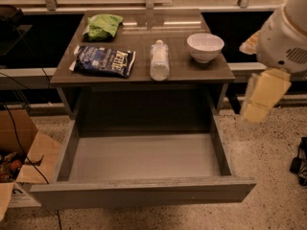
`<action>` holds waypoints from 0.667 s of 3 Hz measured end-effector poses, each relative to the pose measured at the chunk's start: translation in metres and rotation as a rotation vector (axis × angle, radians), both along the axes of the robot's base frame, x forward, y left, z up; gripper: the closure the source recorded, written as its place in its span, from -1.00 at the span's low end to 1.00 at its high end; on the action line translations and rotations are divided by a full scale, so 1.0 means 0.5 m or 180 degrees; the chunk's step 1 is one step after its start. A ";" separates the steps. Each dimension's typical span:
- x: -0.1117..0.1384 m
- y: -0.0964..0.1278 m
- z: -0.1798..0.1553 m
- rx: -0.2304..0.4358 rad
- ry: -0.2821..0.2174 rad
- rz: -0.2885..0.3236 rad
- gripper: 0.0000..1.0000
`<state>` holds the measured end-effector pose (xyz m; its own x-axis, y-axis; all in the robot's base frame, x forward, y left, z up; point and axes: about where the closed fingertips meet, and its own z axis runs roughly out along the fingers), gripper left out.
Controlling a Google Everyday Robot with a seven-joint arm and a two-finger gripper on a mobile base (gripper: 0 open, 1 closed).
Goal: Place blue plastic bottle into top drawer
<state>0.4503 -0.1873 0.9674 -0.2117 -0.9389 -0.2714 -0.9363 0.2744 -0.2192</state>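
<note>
Blue plastic bottle (159,61) lies on the tabletop (144,37) between chip bag (104,61) and bowl (205,47), above the open top drawer (144,191), while what looks like my claw (261,99) hangs well right, and it is spread wide open.

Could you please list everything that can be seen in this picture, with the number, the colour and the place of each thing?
blue plastic bottle: one, pale bluish-white with a white cap, lying in the middle of the table
top drawer: one, grey, pulled open under the table top
chip bag: one, dark blue, table front left
green bag: one, green, table back left
bowl: one, white, upright on the table's right side
table: one, dark grey-brown, centre
cardboard box: one, brown, on the floor left of the drawer
robot arm: one, white, right edge
gripper: one, cream, hanging right of the table above the floor, touching nothing
</note>
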 end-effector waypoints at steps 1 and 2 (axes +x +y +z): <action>0.042 0.098 -0.016 0.0383 -0.0007 0.0045 -1.00; 0.078 0.150 -0.028 0.0667 -0.0007 0.0025 -1.00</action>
